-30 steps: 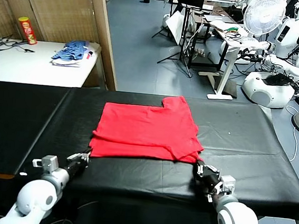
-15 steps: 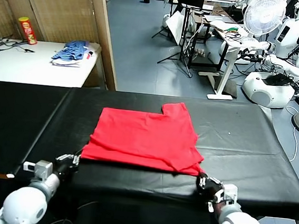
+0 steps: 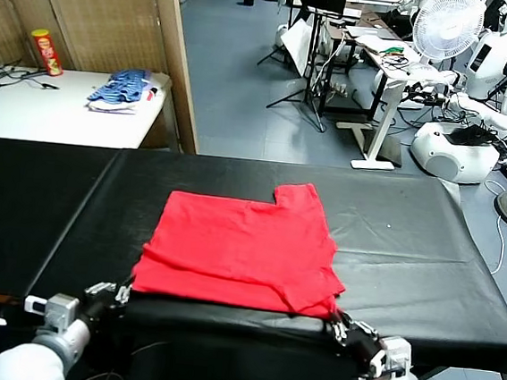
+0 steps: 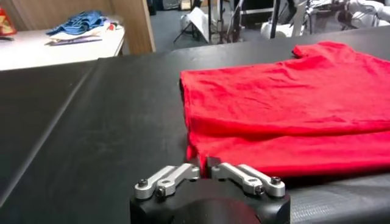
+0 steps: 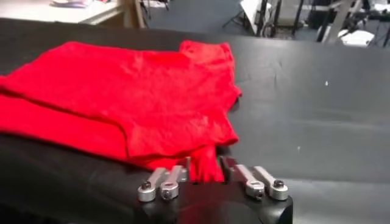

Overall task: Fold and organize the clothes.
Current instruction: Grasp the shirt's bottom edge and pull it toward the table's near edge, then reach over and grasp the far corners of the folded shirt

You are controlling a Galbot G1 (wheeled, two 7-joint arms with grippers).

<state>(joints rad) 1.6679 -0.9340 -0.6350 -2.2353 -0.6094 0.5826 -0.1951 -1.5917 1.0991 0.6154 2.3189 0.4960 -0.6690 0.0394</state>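
Head view with both wrist views. A bright red T-shirt (image 3: 239, 247) lies folded on the black table (image 3: 409, 250), roughly at its middle and reaching almost to the near edge. Its plain side faces up, one short sleeve projects at the far right corner, and a doubled layer shows along the near hem. The left end effector (image 3: 117, 295) sits low at the near edge of the table, just beside the near left corner of the shirt. In the left wrist view (image 4: 204, 167) that corner lies directly ahead of it, and this end effector is slightly spread, but it cannot be told whether it touches the cloth. The right end effector (image 3: 341, 329) sits at the near right corner of the shirt. In the right wrist view (image 5: 204, 170) its jaws stand spread, with a tab of red cloth lying between them, apparently not pinched. Far left, on a separate white table (image 3: 28, 110), rest a blue striped pile of clothes (image 3: 120, 87) and a red can (image 3: 45, 50).
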